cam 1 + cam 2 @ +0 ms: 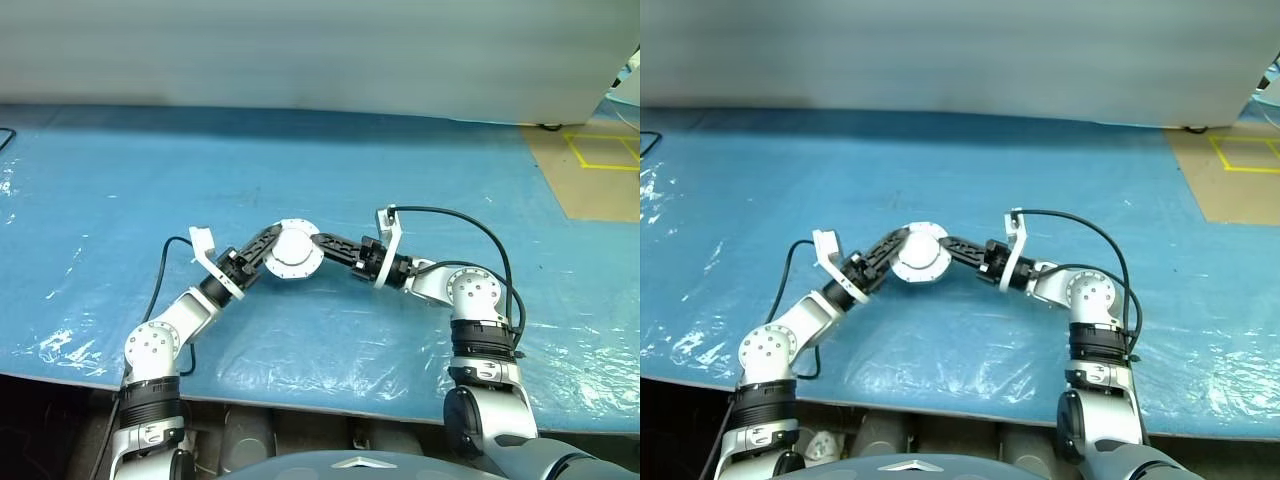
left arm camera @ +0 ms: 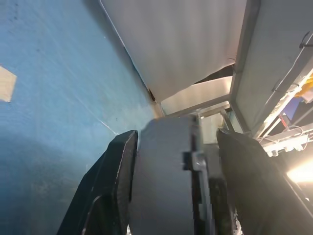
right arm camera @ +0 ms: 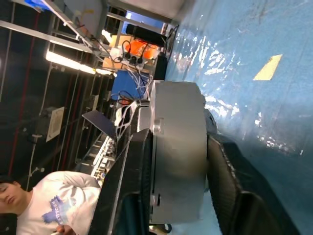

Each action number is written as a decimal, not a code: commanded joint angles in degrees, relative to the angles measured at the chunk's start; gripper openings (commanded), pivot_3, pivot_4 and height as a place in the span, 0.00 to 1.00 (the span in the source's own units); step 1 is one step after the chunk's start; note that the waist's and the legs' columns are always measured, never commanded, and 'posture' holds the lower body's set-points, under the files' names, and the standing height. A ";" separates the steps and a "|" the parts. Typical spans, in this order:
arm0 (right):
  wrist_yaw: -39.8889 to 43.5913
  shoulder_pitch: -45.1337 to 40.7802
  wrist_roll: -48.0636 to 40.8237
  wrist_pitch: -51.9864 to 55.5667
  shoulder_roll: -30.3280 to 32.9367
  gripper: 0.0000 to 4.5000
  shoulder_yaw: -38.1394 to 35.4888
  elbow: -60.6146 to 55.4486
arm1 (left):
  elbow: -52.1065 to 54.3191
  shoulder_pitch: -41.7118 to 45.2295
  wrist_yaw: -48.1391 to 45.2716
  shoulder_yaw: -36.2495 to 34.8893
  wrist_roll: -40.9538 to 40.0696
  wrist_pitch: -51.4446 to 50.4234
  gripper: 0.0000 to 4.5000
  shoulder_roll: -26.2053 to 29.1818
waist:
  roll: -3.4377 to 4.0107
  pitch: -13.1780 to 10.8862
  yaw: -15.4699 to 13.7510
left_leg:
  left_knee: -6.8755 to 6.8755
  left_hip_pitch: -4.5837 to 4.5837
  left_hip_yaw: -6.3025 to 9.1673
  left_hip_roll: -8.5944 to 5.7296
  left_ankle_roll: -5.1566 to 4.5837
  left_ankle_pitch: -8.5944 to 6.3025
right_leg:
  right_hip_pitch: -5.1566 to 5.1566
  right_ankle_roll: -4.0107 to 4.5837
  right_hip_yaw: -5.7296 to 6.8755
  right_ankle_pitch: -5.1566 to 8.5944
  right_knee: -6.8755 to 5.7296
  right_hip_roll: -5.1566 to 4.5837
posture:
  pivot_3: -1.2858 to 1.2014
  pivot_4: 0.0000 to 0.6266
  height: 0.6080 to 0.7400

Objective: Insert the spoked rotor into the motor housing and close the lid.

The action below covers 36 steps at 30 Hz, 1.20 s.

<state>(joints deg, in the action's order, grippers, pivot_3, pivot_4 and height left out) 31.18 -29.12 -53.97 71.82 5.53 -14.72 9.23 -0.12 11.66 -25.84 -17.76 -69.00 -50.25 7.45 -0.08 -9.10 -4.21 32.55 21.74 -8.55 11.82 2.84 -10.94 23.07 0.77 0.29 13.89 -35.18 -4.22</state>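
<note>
Head view | housing (image 1: 293, 251) with lid on top, raised over blue table (image 1: 420, 180) | left gripper (image 1: 268, 244) and right gripper (image 1: 322, 243) clamp its opposite sides, likely pressing lid shut

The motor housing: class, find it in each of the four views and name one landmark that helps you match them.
Left eye view: motor housing at centre, between both grippers, above the blue table cover.
Right eye view: slightly left of centre.
Left wrist view: edge-on, between the black fingers.
Right wrist view: edge-on, between the black fingers.
Shared landmark: the blue table cover.
</note>
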 commanded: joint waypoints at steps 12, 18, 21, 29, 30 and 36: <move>0.05 -0.98 -0.08 -0.90 -0.42 0.26 0.89 0.07 | 2.04 -0.81 -5.56 5.46 4.46 -3.20 0.49 3.79 | 0.00 0.00 0.00 | 0.00 0.00 0.00 0.00 0.00 0.00 | 0.00 0.00 0.00 0.00 0.00 0.00 | 0.52 0.24 1.00; 0.26 -0.99 -0.73 -0.30 -0.69 0.26 0.34 0.02 | 2.03 -1.25 -7.16 4.83 2.01 -5.99 0.49 5.42 | 0.00 0.00 0.02 | 0.00 0.00 0.00 0.00 0.00 0.00 | 0.00 0.01 0.00 0.00 -0.01 0.00 | 0.52 0.24 1.00; 0.86 -1.05 -2.32 0.88 -1.04 0.26 -0.37 -0.47 | 0.66 -0.73 -5.96 3.99 1.54 -6.62 0.49 5.80 | 0.00 0.00 0.00 | 0.01 -0.01 0.00 0.00 0.00 0.00 | 0.00 0.00 0.00 0.00 -0.01 0.00 | 0.52 0.24 1.00; 2.58 -1.21 -8.24 4.31 -1.74 0.26 -2.66 -2.84 | -0.31 -0.79 -4.15 -0.39 -10.17 -13.25 0.49 5.10 | 0.00 0.00 -0.11 | 0.01 0.00 0.00 -0.01 0.00 0.00 | 0.00 0.01 0.00 0.00 -0.02 0.00 | 0.52 0.24 1.00; 2.57 -1.12 -8.49 4.47 -1.72 0.26 -2.67 -2.98 | -0.19 -0.85 -3.90 -0.70 -11.35 -13.87 0.49 5.20 | 0.00 0.00 -0.13 | 0.01 0.00 0.00 -0.02 0.00 0.00 | 0.00 0.01 -0.01 0.00 -0.02 -0.01 | 0.52 0.24 1.00; 2.09 -0.94 -8.29 4.33 -1.74 0.26 -2.23 -2.87 | 2.45 -2.36 -7.39 1.19 -10.93 -16.82 0.49 9.17 | 0.00 0.00 -0.08 | 0.01 -0.02 0.00 0.00 0.00 0.00 | 0.00 0.01 0.00 0.01 -0.03 0.01 | 0.52 0.24 1.00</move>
<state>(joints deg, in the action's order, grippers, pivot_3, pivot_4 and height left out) 32.29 -28.56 -59.01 76.72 5.05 -16.94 9.11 -1.42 9.85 -30.42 -19.62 -79.17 -64.26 15.74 -0.08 -9.10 -4.29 32.56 21.72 -8.55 11.82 2.83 -10.94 23.07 0.78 0.28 13.89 -35.21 -4.21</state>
